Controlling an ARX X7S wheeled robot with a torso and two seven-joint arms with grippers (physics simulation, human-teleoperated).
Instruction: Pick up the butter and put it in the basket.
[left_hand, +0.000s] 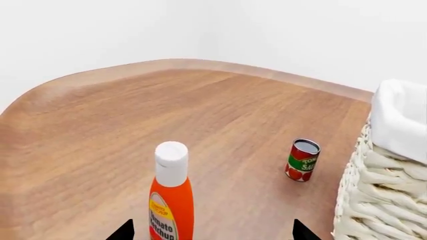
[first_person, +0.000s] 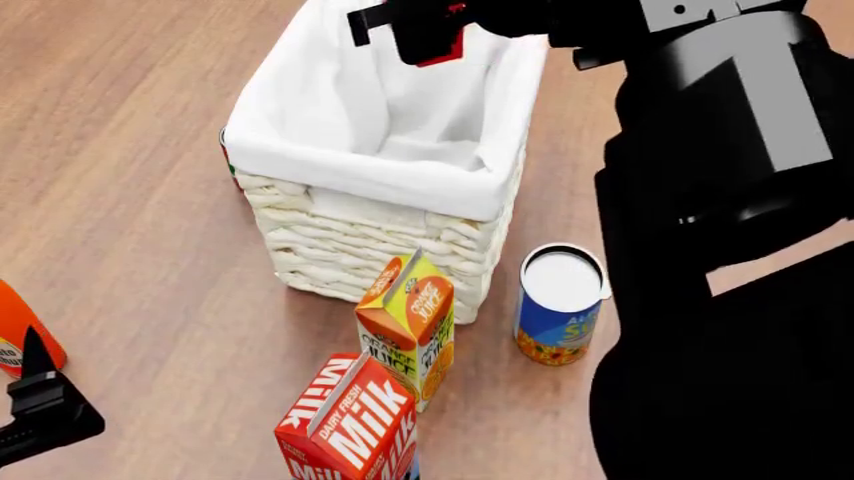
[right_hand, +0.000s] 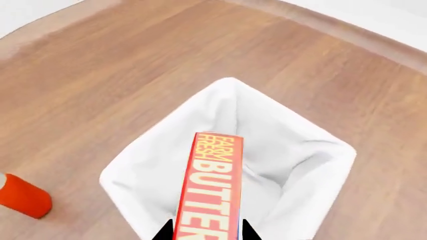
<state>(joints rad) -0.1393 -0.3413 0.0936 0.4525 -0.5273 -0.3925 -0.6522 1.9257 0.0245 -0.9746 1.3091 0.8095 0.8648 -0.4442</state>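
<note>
Butter (right_hand: 212, 190) is clamped in my right gripper (right_hand: 205, 231), jaws closed on the box sides at the bottom centre of the right wrist frame, label reading downward. Right under and behind it sits the basket (right_hand: 133, 175), white liner open, so I judge the box hangs over the opening, not yet inside. Head view agrees: right gripper (first_person: 424, 30) at the top centre of the frame with a sliver of red showing, above the far end of the basket (first_person: 387, 235).

Progress as I read it: pick is done, carry looks done, drop is left. I'd want to lower a bit and open the jaws; box sits roughly mid-opening in the wrist frame, so the rim should not catch it.

Left gripper (left_hand: 212, 231) sits idle at the lower left of the head frame; only two dark tips show at the bottom edge of the left wrist frame, set apart, nothing between them, so open. Ketchup bottle (left_hand: 171, 200) stands just ahead of it, small tomato can (left_hand: 303, 160) right of centre near the basket wall.

Clutter in the head frame, lower centre: juice carton (first_person: 411, 320), milk carton (first_person: 350, 425), blue can (first_person: 561, 318), all outside the basket, none in my way
</note>
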